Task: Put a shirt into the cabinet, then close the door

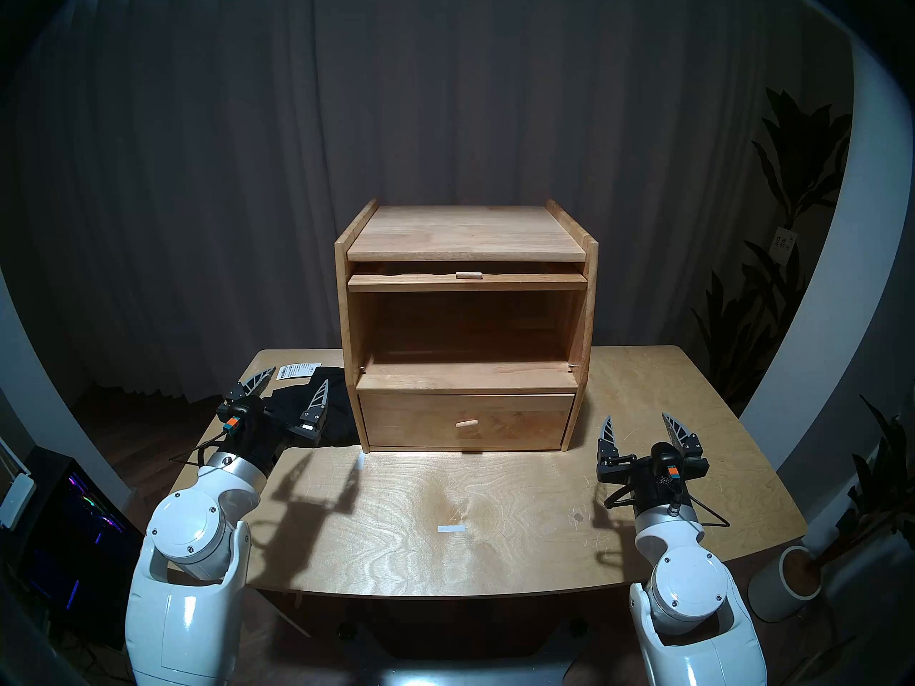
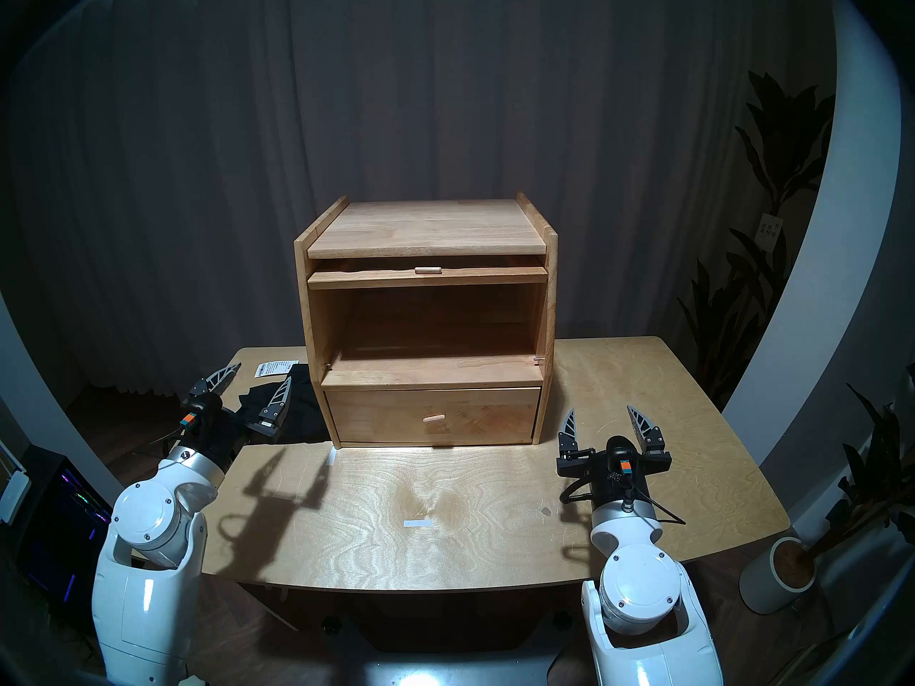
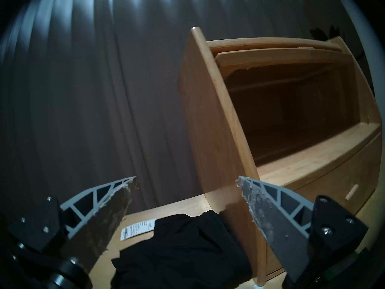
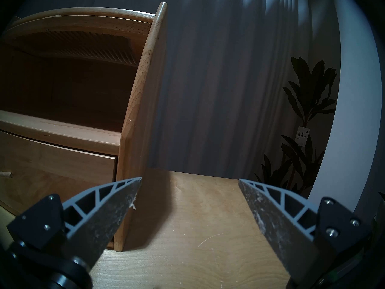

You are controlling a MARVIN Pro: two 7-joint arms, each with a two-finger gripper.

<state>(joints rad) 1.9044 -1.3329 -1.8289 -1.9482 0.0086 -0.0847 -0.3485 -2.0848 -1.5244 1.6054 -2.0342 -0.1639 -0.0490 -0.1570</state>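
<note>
Your cabinet [image 1: 465,323] stands at the back centre of the table [image 1: 495,521], its upper compartment open. The door [image 1: 468,282] is swung up flat beneath the top board, peg handle facing you. The shirt [image 1: 331,412] lies bunched on the table against the cabinet's left side, its white tag [image 1: 298,370] behind it. Your left gripper [image 1: 292,385] hovers over the shirt, jaws spread wide, holding nothing. Your right gripper [image 1: 638,425] sits right of the drawer [image 1: 465,422], jaws wide, empty.
</note>
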